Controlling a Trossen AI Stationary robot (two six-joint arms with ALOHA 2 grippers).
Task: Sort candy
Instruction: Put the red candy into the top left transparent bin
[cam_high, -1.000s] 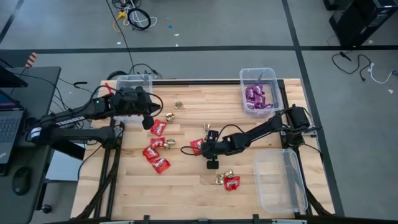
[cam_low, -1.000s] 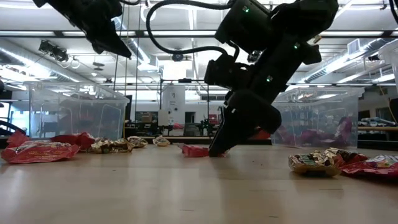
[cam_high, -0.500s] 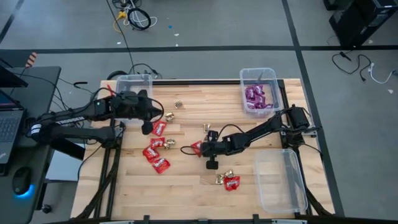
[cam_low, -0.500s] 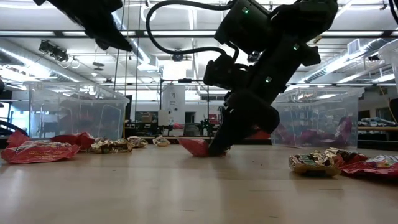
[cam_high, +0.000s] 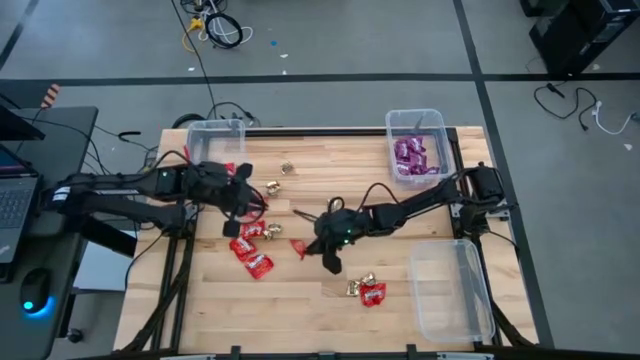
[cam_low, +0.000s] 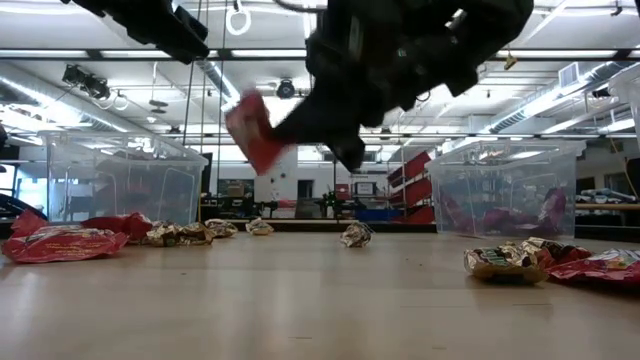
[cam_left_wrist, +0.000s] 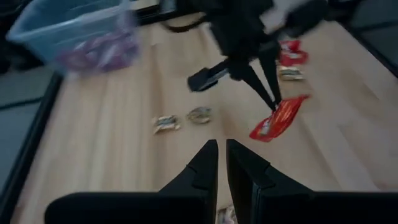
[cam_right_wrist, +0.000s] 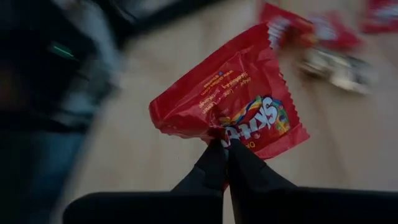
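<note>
My right gripper (cam_high: 308, 243) is shut on a flat red candy packet (cam_right_wrist: 230, 106) and holds it above the middle of the table. The low view shows this packet (cam_low: 250, 130) well above the wood. More red packets (cam_high: 250, 247) and gold foil pieces (cam_high: 270, 187) lie flat on the table's left half. A red packet and gold pieces (cam_high: 365, 290) lie near the front. Purple packets fill the far-right bin (cam_high: 417, 150). My left gripper (cam_left_wrist: 222, 152) hovers shut over the left red packets, with nothing between its fingers. My right gripper pinches the red packet between its two fingertips at one edge (cam_right_wrist: 231, 135). The fingers slant downward toward the table's left. The packet is lifted clear of the table; it sticks out past the fingertips, tilted and crumpled.
A clear bin (cam_high: 215, 135) stands at the far left corner. Another clear bin (cam_high: 450, 290) stands at the near right. Two gold pieces (cam_left_wrist: 183, 118) lie on bare wood between the arms. The near left part of the table is free wood.
My right gripper has shut on the red packet, which lay flat on the table. It has lifted the packet clear, rolling its wrist and drifting a little toward the table's left. My left gripper has swung from beside the far-left bin toward the near edge.
</note>
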